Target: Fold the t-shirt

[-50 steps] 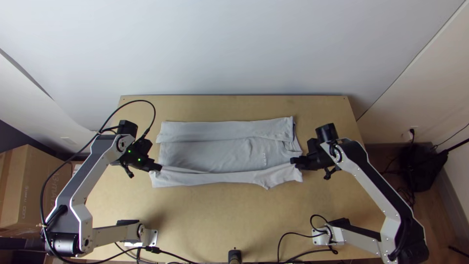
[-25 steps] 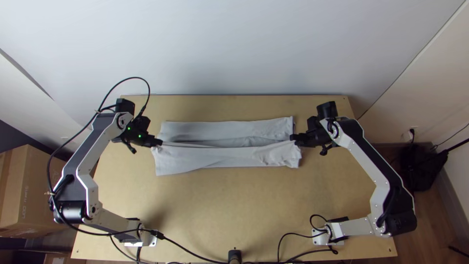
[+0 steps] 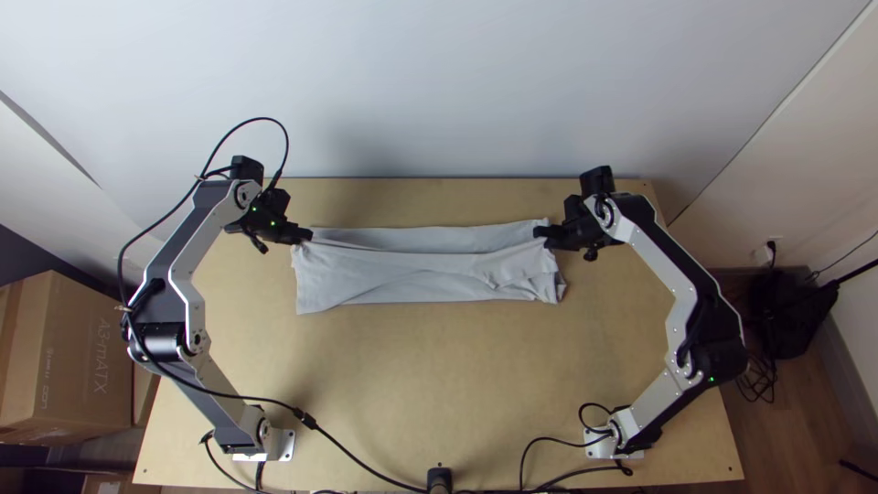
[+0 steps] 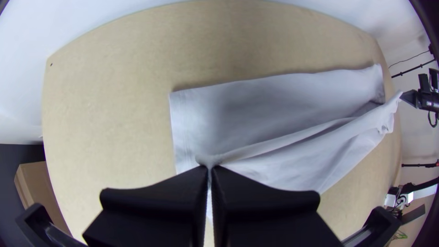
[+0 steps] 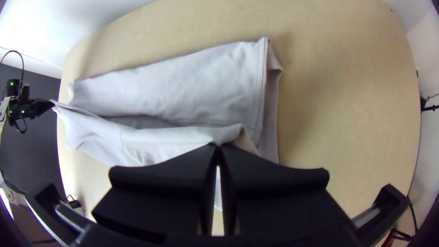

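Note:
In the top view, my left gripper (image 3: 309,235) and my right gripper (image 3: 540,232) hold opposite ends of the front edge flap of the light grey t-shirt (image 3: 421,279). The shirt lies as a wide strip, its far part folded flat, with the lifted edge stretched over it. The left wrist view has my left gripper (image 4: 210,168) shut on a pinch of cloth (image 4: 283,142). Likewise my right gripper (image 5: 218,147) is shut on the cloth (image 5: 178,137) in the right wrist view, near the shirt's end.
Bare wooden table (image 3: 439,366) lies in front of the shirt, with a narrower strip behind it up to the wall. Black cables (image 3: 357,457) run along the near edge. A cardboard box (image 3: 69,357) stands beyond the table's left side.
Both grippers have moved away from the near edge toward the wall, carrying the held edge over the shirt. The strip is narrower and more of its far part is covered.

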